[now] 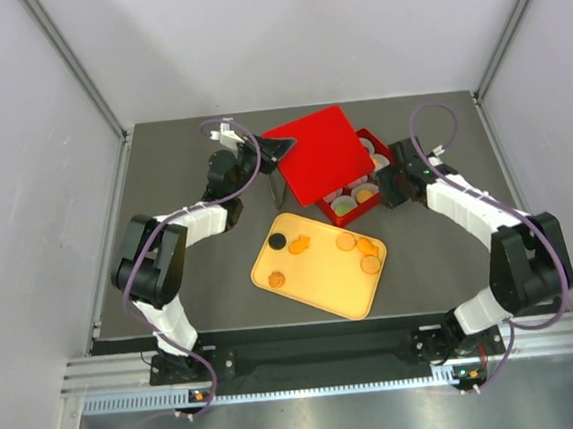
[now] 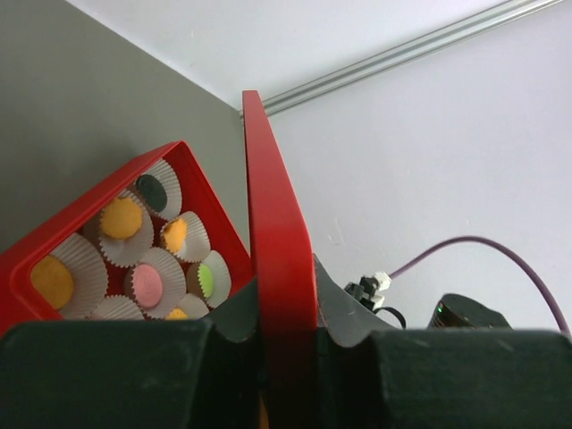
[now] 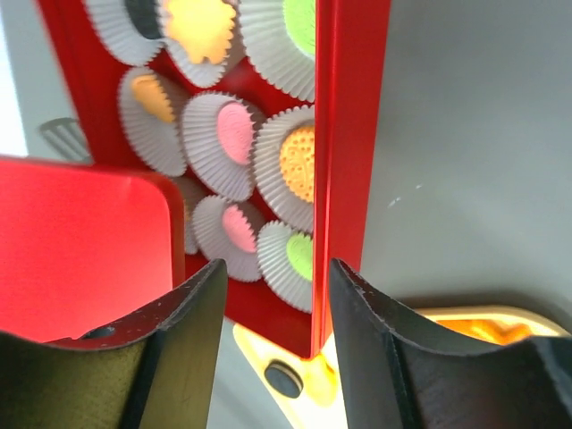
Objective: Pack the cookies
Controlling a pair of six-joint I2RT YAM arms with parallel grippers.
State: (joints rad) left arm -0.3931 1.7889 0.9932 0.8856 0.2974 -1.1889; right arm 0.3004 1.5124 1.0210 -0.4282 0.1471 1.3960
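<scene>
Red is showing at the back of the grey table: a box is sitting there, and its lid is hanging tilted above it, covering most of it in the top view. The left gripper is clamping the lid by its edge, one finger pressing on each face of the thin red sheet. The right gripper is hovering at the box's right wall with its fingers standing apart. In its wrist view the wall is running up from beside one fingertip, and I cannot tell whether the two are touching.

Inside the box, white paper cups are crowding side by side. Many are holding cookies, with orange, pink, green and black ones showing.

In front of the box a yellow tray is lying on the table, its far edge near the box. More cookies are resting loose on it. A black one is sitting near the left corner with an orange one just beside it. Another orange one is lying nearer the front left edge, and three orange ones are clustering toward the right side.
</scene>
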